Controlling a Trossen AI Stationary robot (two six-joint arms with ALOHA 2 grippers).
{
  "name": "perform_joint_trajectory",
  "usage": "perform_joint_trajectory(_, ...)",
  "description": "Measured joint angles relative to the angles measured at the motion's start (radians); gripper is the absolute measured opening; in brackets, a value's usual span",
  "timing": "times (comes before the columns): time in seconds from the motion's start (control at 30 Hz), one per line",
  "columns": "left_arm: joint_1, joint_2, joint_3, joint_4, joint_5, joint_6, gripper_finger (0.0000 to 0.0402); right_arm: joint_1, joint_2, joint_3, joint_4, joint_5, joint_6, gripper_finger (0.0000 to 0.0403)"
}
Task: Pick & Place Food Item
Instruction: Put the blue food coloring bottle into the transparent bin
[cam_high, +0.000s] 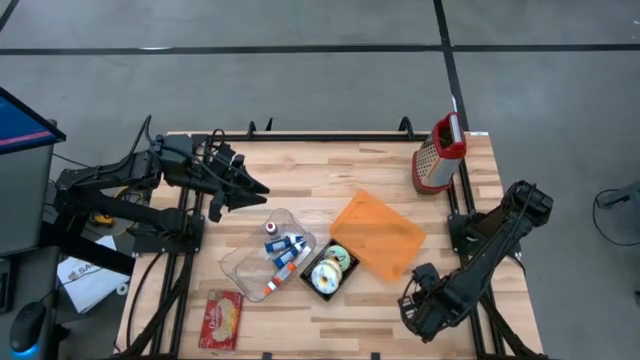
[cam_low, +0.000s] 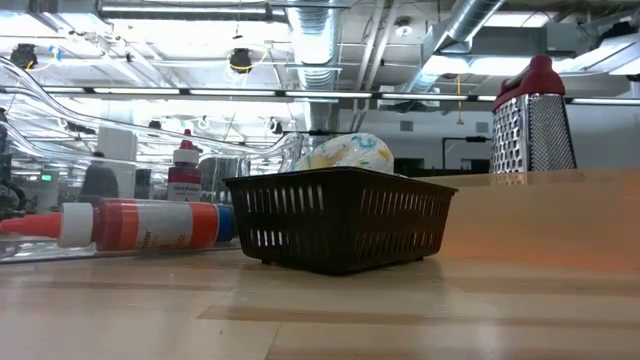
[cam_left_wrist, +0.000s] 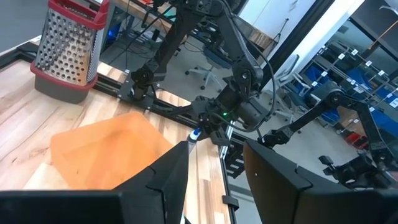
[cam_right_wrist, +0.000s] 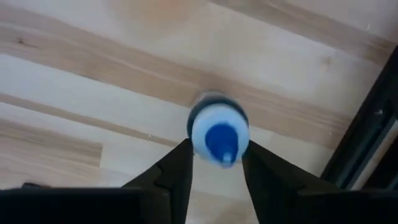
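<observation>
Between our right gripper's (cam_right_wrist: 214, 163) fingers (cam_right_wrist: 176, 168) stands a small upright bottle (cam_right_wrist: 217, 134): blue cap, white body, seen from straight above, blurred. Fingers flank it closely; can't tell if they're clamped. Left gripper (cam_high: 252, 190) waits far off, jaws parted, empty.

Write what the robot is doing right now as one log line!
right claw: closing around blue-capped bottle, near table's right edge | left claw: waiting, raised | black basket: holds colorful food item

Grater (cam_left_wrist: 68, 53) beyond orange board (cam_left_wrist: 109, 152)
</observation>
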Motion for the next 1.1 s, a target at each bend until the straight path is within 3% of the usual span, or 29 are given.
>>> perform_joint_trajectory(0.37, 0.000, 0.000, 0.000, 0.000, 0.001, -0.004, 0.0150, 0.002, -0.002, -0.046, 0.038, -0.011, -0.001, 0.0164)
perform_joint_trajectory(0.77, 0.000, 0.000, 0.000, 0.000, 0.004, -0.008, 0.0150, 0.002, -0.012, -0.047, 0.038, 0.010, -0.001, 0.0105)
perform_joint_trajectory(0.97, 0.000, 0.000, 0.000, 0.000, 0.004, -0.015, 0.0150, -0.024, -0.073, -0.038, 0.035, 0.146, -0.003, 0.0105)
perform_joint_trajectory(1.1, 0.000, -0.002, 0.000, -0.013, 0.004, -0.023, 0.0150, -0.062, -0.136, 0.010, 0.081, 0.376, -0.049, 0.0105)
